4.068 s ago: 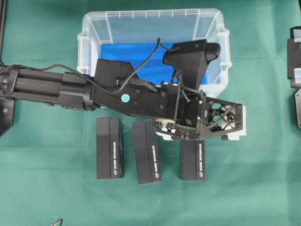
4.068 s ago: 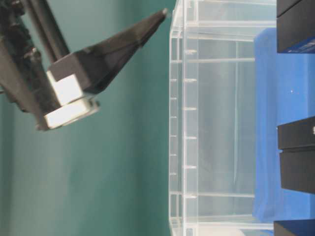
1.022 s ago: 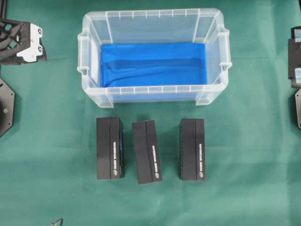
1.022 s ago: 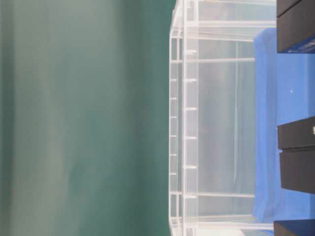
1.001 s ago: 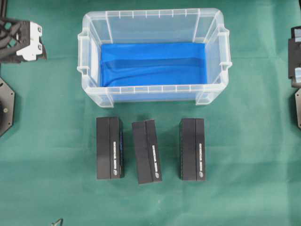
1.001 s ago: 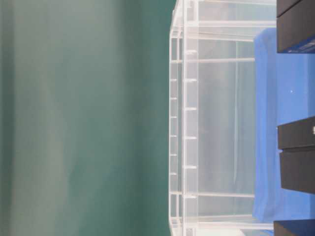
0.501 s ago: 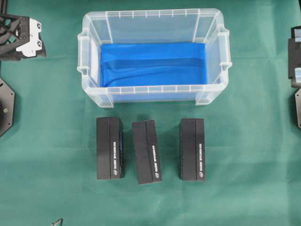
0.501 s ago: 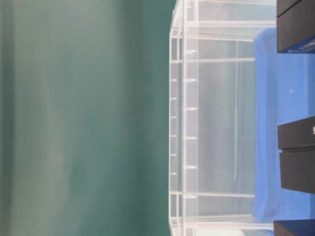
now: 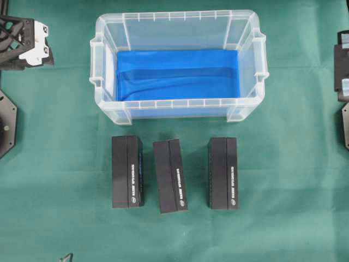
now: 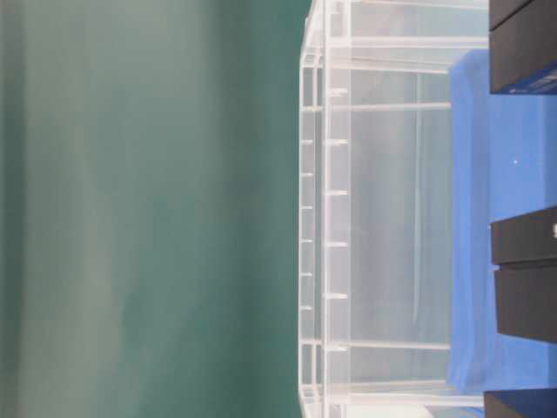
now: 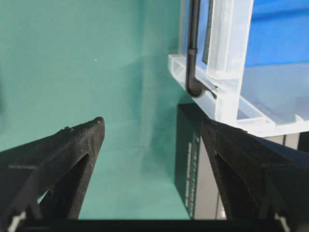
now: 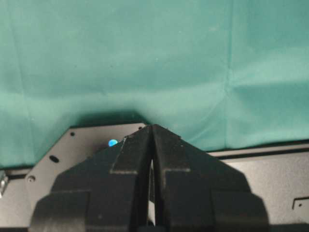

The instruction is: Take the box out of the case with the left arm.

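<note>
The case [image 9: 103, 65] is a clear bin with a blue lining [image 9: 177, 73], and nothing lies inside it. Three black boxes stand in a row on the green cloth in front of it: left [image 9: 127, 172], middle [image 9: 170, 176] and right [image 9: 223, 173]. My left gripper [image 9: 44, 45] hovers at the far left edge, apart from the case, open and empty. In the left wrist view the left gripper [image 11: 152, 123] frames bare cloth, with the left box [image 11: 193, 164] and a case corner [image 11: 227, 72] beyond. My right gripper [image 12: 152, 128] is shut on nothing.
The right arm's black parts [image 9: 342, 65] sit at the far right edge, over a black base plate [image 12: 87, 140]. Another black plate [image 9: 6, 123] lies at the left edge. From table level, the case wall [image 10: 331, 218] stands behind the boxes [image 10: 526, 270].
Four seconds ago the left arm stretched across the case's front right corner; it has pulled back to the far left. Over the last second it shifted slightly upward. The boxes stayed put.
</note>
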